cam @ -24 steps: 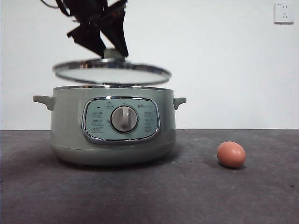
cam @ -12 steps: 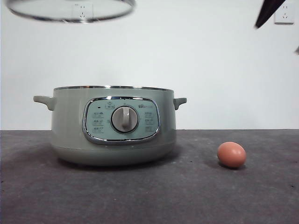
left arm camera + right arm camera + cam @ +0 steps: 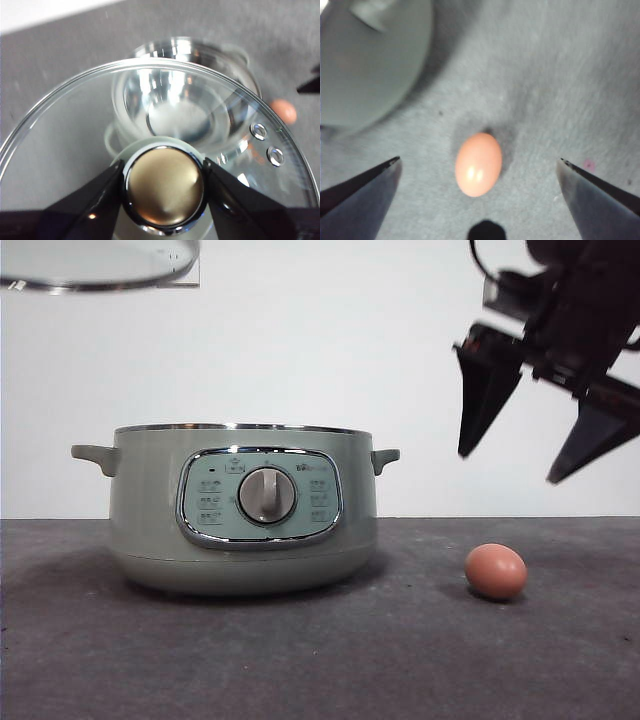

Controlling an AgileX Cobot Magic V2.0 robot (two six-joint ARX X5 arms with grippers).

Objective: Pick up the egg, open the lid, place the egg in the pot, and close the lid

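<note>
Descended since half a second ago: right gripper (image 3: 512, 468), jaws wide, above egg (image 3: 496, 571); left gripper (image 3: 164, 186) clamping lid (image 3: 95, 268) knob, high beside pot (image 3: 240, 508).

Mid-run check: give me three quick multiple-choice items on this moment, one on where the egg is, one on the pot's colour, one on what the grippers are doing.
1. Where is the egg?
A. Inside the pot
B. On the table beside the pot
C. Between shut jaws

2. What colour is the pot?
A. Pale sage green
B. Red
C. Black

3. What state are the grippers in?
A. Both open and empty
B. Left gripper shut on the lid's knob, right gripper open above the egg
C. Right gripper shut on the egg

Answers: 1 B, the egg lies on the dark table, apart from the pot. 2 A, its body is pale green. 3 B, the left wrist view shows jaws clamping the lid by its knob; the right wrist view shows jaws spread wide of the egg.
</note>
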